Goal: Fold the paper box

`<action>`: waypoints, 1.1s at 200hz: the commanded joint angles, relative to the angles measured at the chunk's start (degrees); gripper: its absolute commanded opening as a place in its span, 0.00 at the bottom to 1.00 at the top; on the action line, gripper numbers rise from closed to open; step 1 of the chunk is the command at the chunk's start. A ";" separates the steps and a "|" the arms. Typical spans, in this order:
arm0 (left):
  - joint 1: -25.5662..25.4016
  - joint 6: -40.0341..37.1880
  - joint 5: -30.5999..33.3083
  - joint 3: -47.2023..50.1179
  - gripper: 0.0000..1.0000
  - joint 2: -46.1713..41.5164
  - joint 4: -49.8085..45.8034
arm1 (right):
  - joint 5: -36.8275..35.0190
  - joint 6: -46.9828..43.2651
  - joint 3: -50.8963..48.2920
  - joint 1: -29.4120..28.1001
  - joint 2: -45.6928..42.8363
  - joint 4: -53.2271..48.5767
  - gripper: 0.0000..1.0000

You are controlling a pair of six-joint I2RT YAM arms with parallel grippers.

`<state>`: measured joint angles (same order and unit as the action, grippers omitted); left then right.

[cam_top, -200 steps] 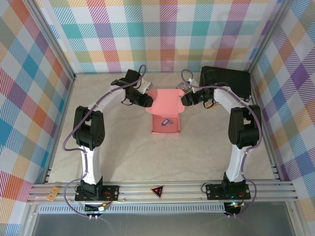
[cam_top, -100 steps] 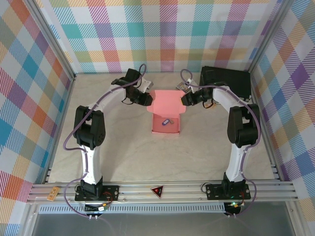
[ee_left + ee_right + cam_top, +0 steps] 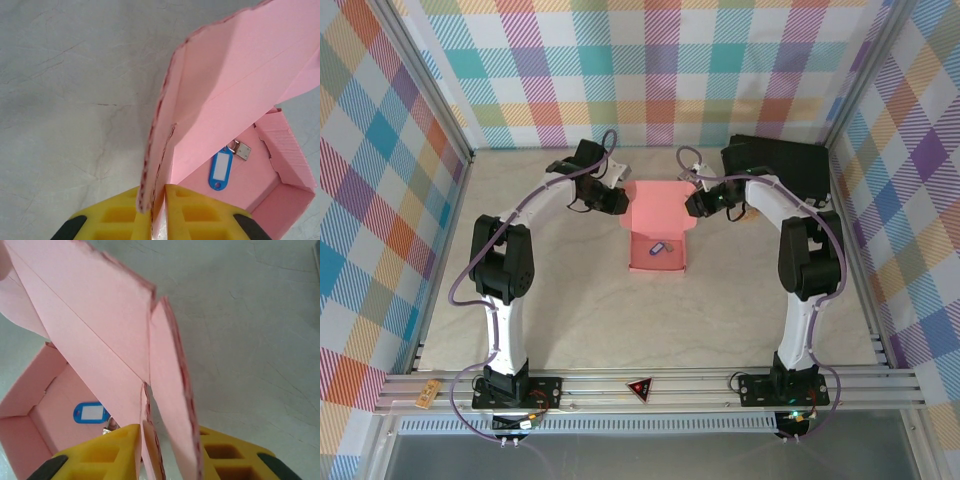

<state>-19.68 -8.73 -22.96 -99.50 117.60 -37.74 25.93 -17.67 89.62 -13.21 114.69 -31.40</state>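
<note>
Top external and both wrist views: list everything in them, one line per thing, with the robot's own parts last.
paper box: 1, salmon pink, middle of the table, tray open, lid raised at its far side.
key tag: 1, blue with a white label, lying inside the box tray.
black case: 1, black, far right corner of the table.
table: 1, pale beige, under everything.
walls: 3, multicoloured plaid, far side, left and right.
left arm: 1, white and black, yellow jaws shut on the lid's left edge.
right arm: 1, white and black, yellow jaws astride the lid's right flap, grip unclear.
</note>
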 commanded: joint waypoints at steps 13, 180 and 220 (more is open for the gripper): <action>0.52 0.12 -0.04 0.89 0.14 -2.43 0.69 | -0.84 -0.89 -0.70 -0.40 -3.80 -0.73 0.28; -3.30 5.44 12.04 13.95 0.13 -12.13 17.00 | -11.32 4.73 -17.00 -5.17 -15.51 20.64 0.05; -4.20 7.53 13.82 21.90 0.12 -15.76 29.46 | -12.96 6.49 -20.63 -6.11 -17.20 26.89 0.02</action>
<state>-23.18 -3.20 -11.60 -81.10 105.34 -18.48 14.72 -12.93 70.78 -18.57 99.66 -11.46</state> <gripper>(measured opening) 0.121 0.062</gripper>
